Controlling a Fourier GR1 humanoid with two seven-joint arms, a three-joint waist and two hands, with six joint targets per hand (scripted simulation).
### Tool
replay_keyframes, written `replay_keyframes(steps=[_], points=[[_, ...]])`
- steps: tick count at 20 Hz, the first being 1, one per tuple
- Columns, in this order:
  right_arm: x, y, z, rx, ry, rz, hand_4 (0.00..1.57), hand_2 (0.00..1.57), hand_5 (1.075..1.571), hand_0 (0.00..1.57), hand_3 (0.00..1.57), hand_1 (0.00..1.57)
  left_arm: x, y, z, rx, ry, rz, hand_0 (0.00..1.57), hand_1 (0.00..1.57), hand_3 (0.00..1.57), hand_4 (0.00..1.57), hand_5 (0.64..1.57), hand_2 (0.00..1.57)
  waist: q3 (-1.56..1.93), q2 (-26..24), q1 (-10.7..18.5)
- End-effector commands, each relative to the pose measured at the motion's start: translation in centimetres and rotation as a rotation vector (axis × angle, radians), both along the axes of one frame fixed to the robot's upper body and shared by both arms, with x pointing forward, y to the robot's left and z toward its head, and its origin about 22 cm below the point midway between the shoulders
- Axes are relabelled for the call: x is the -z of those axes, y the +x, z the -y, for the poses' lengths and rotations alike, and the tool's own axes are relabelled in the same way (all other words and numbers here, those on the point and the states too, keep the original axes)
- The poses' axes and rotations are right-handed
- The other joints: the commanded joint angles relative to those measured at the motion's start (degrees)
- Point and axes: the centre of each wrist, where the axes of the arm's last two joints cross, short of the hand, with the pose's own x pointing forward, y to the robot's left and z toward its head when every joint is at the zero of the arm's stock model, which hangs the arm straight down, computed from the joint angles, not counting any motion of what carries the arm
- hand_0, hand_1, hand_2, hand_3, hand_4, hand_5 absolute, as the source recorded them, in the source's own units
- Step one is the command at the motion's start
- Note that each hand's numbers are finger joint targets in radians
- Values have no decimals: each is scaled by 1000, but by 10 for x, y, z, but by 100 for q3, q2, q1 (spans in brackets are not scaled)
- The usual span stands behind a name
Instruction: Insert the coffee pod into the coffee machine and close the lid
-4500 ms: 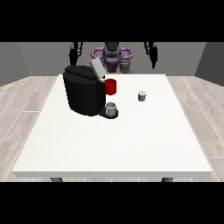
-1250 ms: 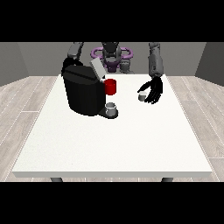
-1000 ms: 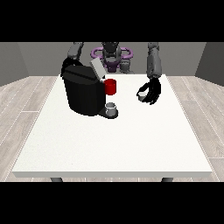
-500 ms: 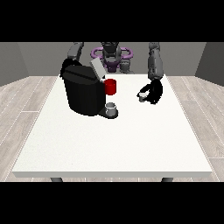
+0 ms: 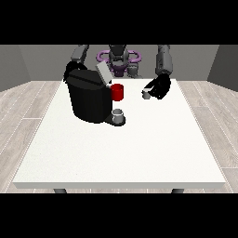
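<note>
The coffee machine [image 5: 89,98] stands on the white table [image 5: 121,148] at the view's left, lid [image 5: 103,73] raised, a grey cup [image 5: 118,114] at its base. Further right, the hand at the view's right [image 5: 159,87] curls around the coffee pod [image 5: 146,94].

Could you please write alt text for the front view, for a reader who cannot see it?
The hand at the view's right curls around a small grey coffee pod above a white table. A black coffee machine, its lid raised, stands at the left with a red pod holder.
</note>
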Motion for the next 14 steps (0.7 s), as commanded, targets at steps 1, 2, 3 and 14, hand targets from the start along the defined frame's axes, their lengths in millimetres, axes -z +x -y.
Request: replay_keyframes(steps=[1,2,3,14], points=[[6,4,0,-7,-24,-40,488,0,1571,0,0,0,-43,19,13,49,-14,12,1243,1243,1315,535,1571,1327,0,-138,20],[15,4,-3,-5,9,-17,468,0,1571,0,0,0,-44,19,25,84,3,45,1258,1258,1297,529,1571,1321,1,-170,158],[24,-3,1,28,11,-62,507,0,1571,0,0,0,-43,17,17,122,11,-5,1256,1256,1292,545,1571,1331,1,-369,238],[0,10,-10,-39,20,35,495,0,1571,0,0,0,-101,29,-5,104,-18,119,1253,1253,1281,537,1571,1328,-2,181,-177]])
